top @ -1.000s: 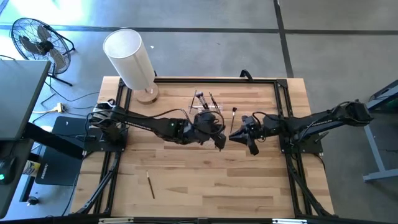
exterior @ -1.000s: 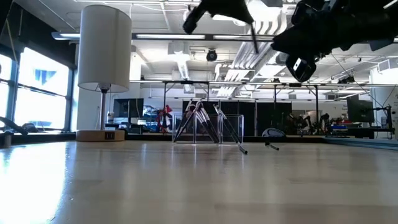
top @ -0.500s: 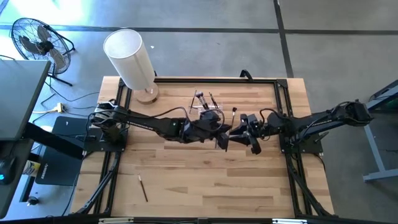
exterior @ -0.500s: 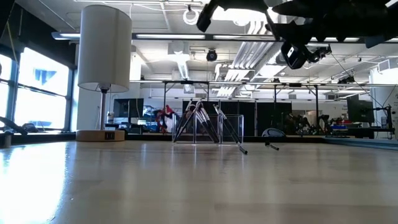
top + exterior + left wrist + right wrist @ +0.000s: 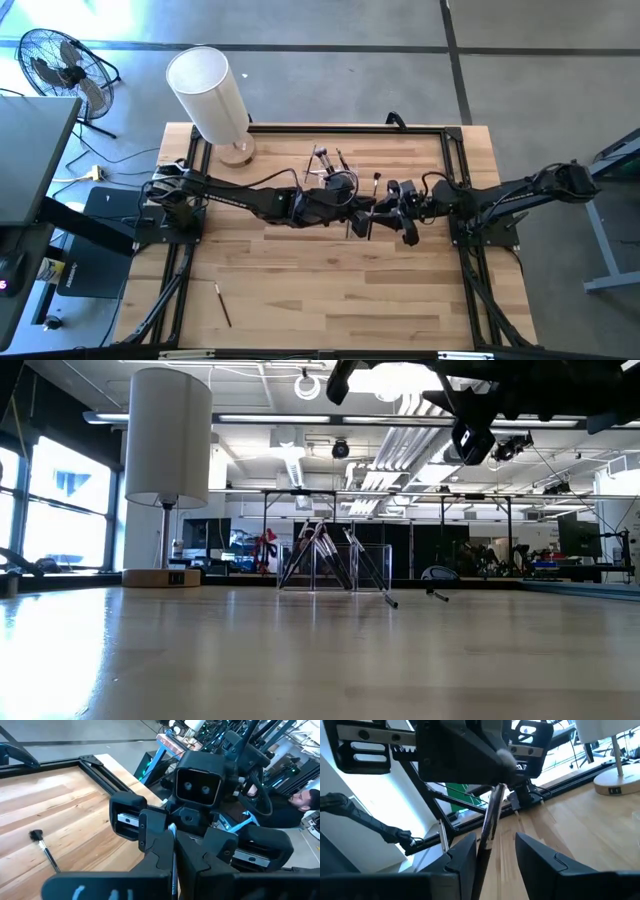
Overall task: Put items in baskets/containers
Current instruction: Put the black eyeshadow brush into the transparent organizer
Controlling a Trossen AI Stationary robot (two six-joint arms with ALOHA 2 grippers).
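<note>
My left gripper [image 5: 358, 222] is shut on a thin brush [image 5: 492, 815], held high above the table's middle. My right gripper [image 5: 380, 212] faces it, open, with a finger on either side of the brush's dark free end [image 5: 481, 851]; I cannot tell whether it touches. The clear holder [image 5: 336, 176] stands just behind them, and several brushes lean in it [image 5: 330, 560]. One loose brush [image 5: 377, 186] lies to the right of the holder. Another brush [image 5: 222, 303] lies near the front left. My left gripper pinches the brush between its two fingers at the pale, silvery part [image 5: 498, 790]. The fingers come about level from the table's left. The brush sticks out past the fingertips [image 5: 172, 837] toward my right gripper, lifted clear of the table.
A tall white cylinder lamp [image 5: 208, 88] on a wooden foot [image 5: 236, 152] stands at the far left corner. Black frame rails [image 5: 300, 130] run along the table's far edge and sides. Bare wood lies across the near half [image 5: 330, 300].
My left gripper has carried the brush a little toward the table's right. My right gripper has risen a little and opened slightly, and now its open fingers stand around the brush's free end. The loose brush near the front left has shifted a little farther left along the table.
</note>
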